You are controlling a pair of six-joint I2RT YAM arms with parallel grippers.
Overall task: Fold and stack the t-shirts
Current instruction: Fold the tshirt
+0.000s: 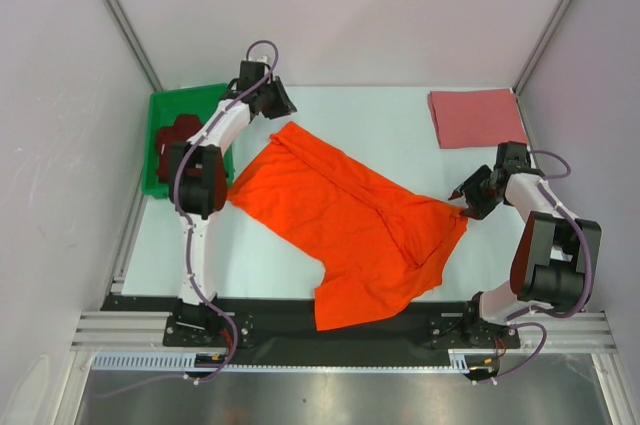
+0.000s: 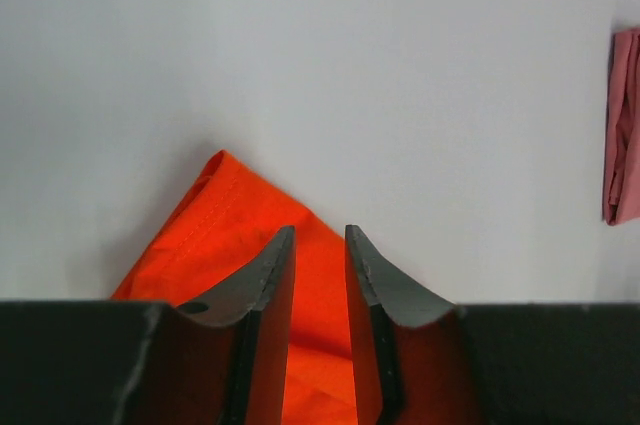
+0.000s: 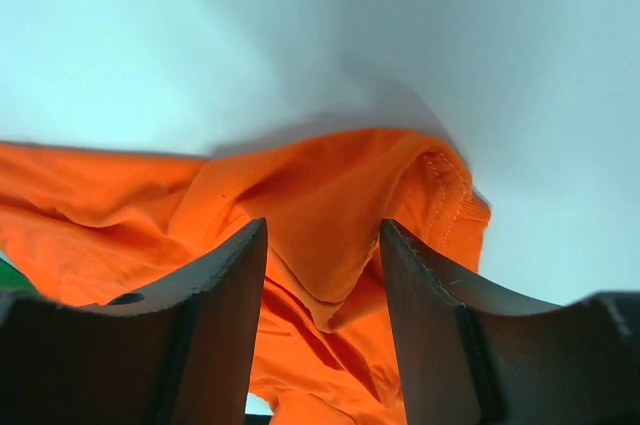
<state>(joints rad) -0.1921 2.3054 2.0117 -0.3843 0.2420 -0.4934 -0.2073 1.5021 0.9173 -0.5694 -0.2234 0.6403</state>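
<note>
Pale bench, orange t-shirt sprawled diagonally.
Left claw hovers above a corner, right claw straddles another, likely for spreading; cannot tell if clenched.

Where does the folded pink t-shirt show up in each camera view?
Top external: pink t-shirt, folded, far right corner of the table.
Left wrist: sliver at the right edge.
Right wrist: not in it.
Shared landmark: orange t-shirt, in all three views.
</note>
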